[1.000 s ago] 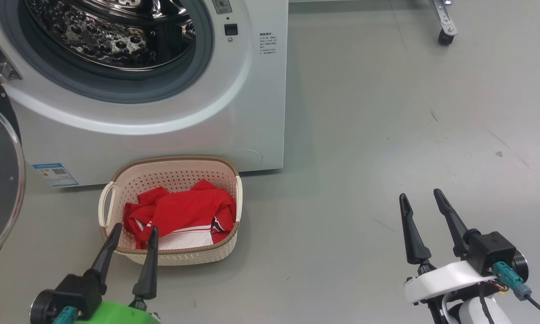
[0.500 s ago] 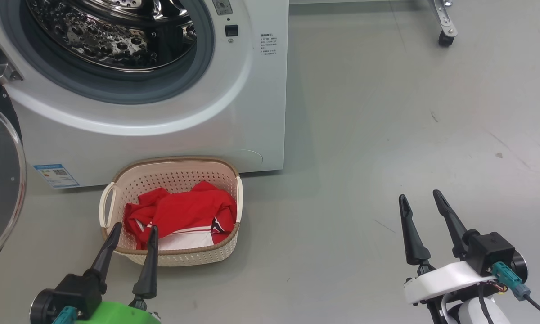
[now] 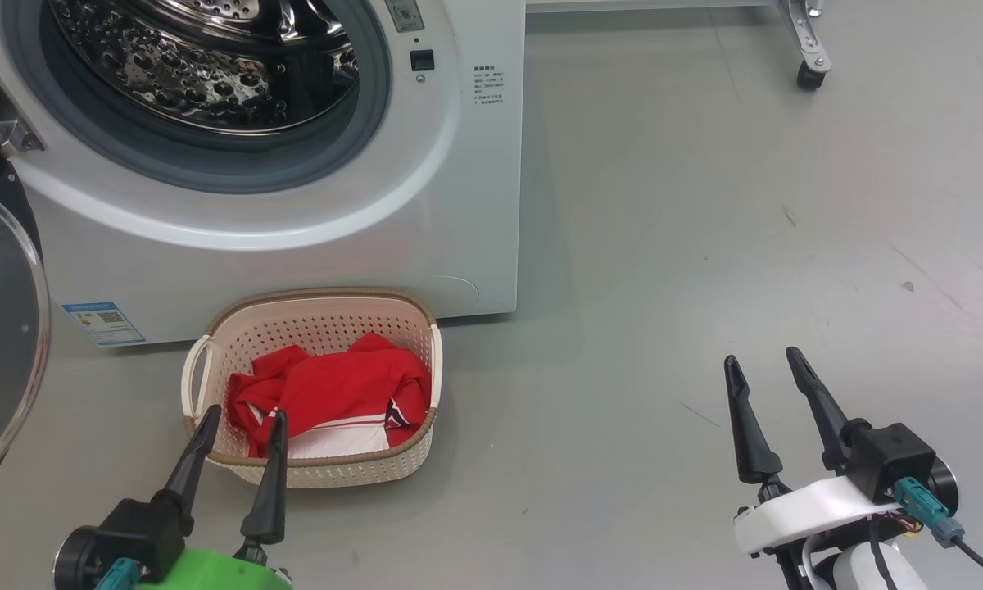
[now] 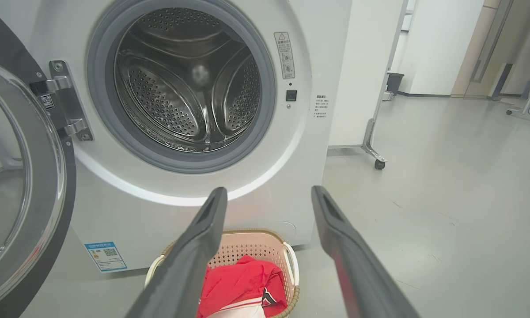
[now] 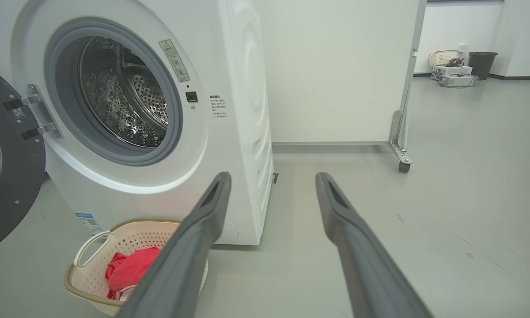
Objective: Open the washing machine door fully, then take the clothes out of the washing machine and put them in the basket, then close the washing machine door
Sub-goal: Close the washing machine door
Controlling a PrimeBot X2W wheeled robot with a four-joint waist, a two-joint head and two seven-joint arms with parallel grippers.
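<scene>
Washing machine door (image 3: 8, 344) stood swung open at left of washing machine (image 3: 295, 246), clothes (image 3: 336, 389) lay in basket (image 3: 336, 471) touching the machine's front, left gripper (image 3: 246, 414) spread and empty at basket's near rim, right gripper (image 3: 760, 356) spread and empty above floor (image 3: 704, 205).

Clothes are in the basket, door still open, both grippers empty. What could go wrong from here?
1. The washing machine door stands wide open at the left; its glossy, bulging glass may let the open left gripper slip while pushing it shut.
2. The basket holding the clothes sits close in front of the washing machine; the swinging door's lower edge might clip it.
</scene>
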